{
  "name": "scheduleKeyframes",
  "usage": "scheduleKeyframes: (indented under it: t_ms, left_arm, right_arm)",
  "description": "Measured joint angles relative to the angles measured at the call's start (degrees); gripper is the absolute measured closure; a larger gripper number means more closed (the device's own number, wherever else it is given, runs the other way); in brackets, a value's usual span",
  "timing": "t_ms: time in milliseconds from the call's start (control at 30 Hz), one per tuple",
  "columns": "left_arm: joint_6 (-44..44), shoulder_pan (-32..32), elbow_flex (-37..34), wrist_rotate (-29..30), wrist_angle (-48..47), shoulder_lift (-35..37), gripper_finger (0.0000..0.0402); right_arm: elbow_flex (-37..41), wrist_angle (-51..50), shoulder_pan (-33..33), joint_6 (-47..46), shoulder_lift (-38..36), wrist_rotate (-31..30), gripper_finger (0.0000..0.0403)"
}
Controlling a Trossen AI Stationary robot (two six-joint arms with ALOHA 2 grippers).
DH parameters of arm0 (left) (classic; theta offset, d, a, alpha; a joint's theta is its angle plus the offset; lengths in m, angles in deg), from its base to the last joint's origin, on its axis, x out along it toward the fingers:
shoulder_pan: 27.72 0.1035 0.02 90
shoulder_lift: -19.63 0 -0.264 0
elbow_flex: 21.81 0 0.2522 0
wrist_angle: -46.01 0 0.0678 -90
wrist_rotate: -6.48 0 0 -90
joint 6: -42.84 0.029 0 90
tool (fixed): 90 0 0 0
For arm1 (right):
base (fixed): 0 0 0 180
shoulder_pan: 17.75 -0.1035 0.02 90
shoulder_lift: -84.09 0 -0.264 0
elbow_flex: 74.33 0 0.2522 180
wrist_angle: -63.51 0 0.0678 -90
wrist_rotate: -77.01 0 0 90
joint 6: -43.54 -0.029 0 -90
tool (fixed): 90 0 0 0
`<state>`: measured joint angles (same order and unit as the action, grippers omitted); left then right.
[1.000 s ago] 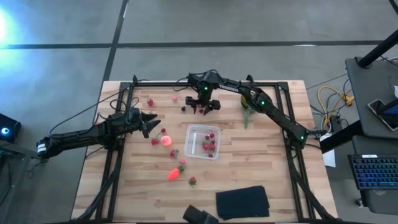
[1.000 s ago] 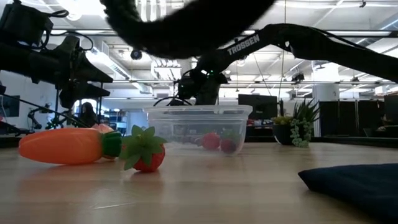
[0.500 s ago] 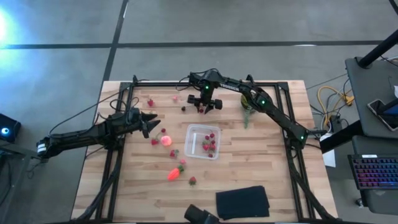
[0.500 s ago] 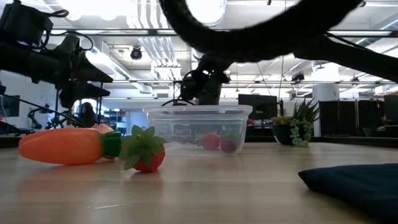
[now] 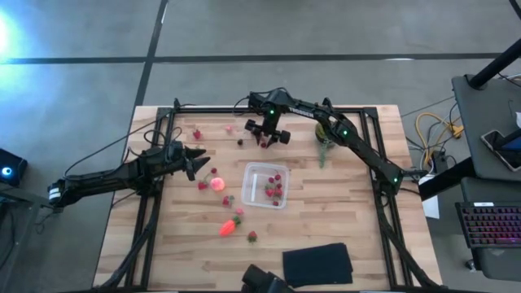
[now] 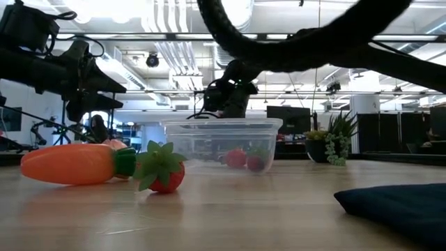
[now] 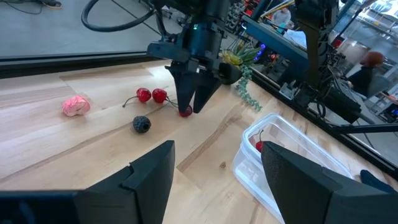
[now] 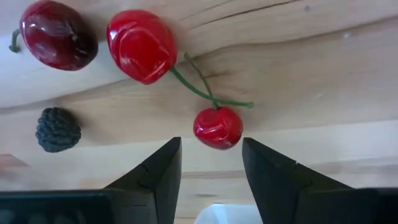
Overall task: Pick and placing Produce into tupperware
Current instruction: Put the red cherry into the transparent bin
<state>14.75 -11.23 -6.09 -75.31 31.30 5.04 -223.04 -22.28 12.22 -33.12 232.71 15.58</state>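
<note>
My right gripper (image 5: 266,138) points steeply down at the far middle of the table, part open around a small red cherry (image 8: 217,127). A bigger red cherry (image 8: 142,45), a dark cherry (image 8: 57,34) and a blackberry (image 8: 58,129) lie on the wood beside it. The clear tupperware (image 5: 265,185) stands at mid-table with a few red pieces inside. Left of it lie a pink-orange round fruit (image 5: 217,184), a carrot (image 6: 70,164) and a strawberry (image 6: 164,174). My left gripper (image 5: 195,159) waits open at the table's left with nothing between its fingers. My right gripper has the small cherry's round body (image 7: 185,112) between the free ends of its two fingers (image 8: 252,155). The fingers come from above, slanting down. The cherry rests on the table, and its green stem (image 8: 205,93) runs off toward the bigger cherry.
A spiky potted plant (image 5: 324,138) stands at the far right, close to my right arm. A black folded cloth (image 5: 317,264) lies near the front edge. A pink lump (image 7: 76,106) and scattered berries lie at the far left. Bare wood shows right of the tupperware.
My right gripper has rolled about the line it points along and drawn its fingers closer together around the small cherry, staying in the same spot over the far middle of the table. The fruit and the tupperware have not moved.
</note>
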Motion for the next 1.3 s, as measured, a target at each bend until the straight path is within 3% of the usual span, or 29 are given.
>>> scheduleKeyframes:
  t_ms: [300,933,1300]
  left_arm:
    - [0.0,-0.02,0.0,-0.02,0.02,0.0,0.0175]
    - [0.0,-0.02,0.0,0.0,0.0,0.0,0.0175]
    - [-0.07,-0.02,0.0,0.09,0.02,0.0,0.0175]
  right_arm:
    - [0.0,0.8,-0.08,-3.36,0.0,-0.04,0.0246]
    - [-0.02,3.13,-0.98,-7.43,0.0,-1.27,0.0328]
    - [-0.02,2.12,-1.33,-8.4,-0.21,-1.8,0.033]
